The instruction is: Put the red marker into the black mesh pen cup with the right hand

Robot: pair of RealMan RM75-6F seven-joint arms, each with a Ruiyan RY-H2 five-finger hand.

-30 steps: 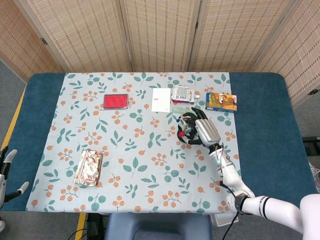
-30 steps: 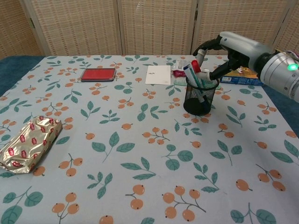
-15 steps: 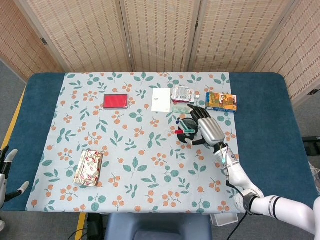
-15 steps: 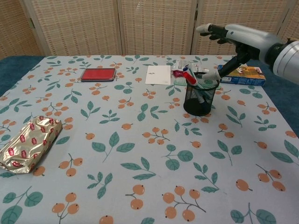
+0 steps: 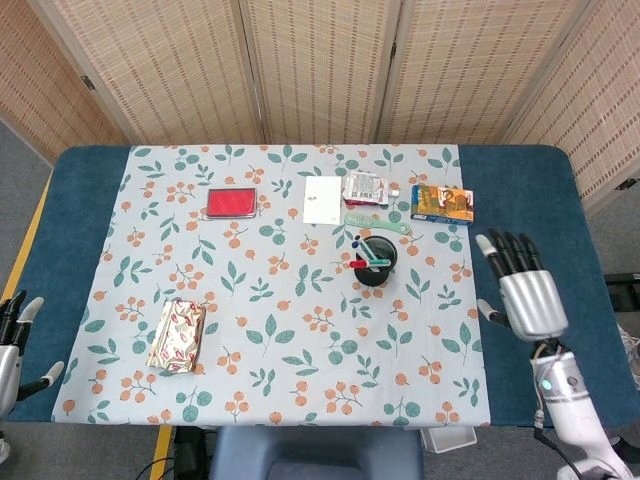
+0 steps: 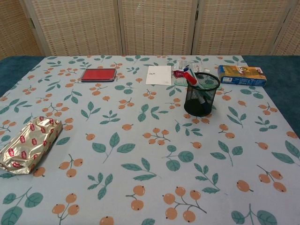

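Observation:
The black mesh pen cup (image 5: 375,267) (image 6: 201,101) stands upright right of the table's middle. The red marker (image 6: 190,77) (image 5: 360,263) leans inside it among other pens, its red end poking over the rim. My right hand (image 5: 522,291) hovers over the blue cloth at the table's right side, fingers spread and empty, well clear of the cup. My left hand (image 5: 14,345) shows at the lower left edge of the head view, fingers apart, holding nothing. Neither hand appears in the chest view.
A red case (image 5: 232,203), a white card (image 5: 323,199), a small packet (image 5: 365,187) and an orange-blue box (image 5: 442,203) lie along the back. A shiny wrapped pack (image 5: 178,335) lies near the front left.
My right hand let go of the marker in the cup, lifted away and drew back to the right, out of the chest view. The marker stays in the cup.

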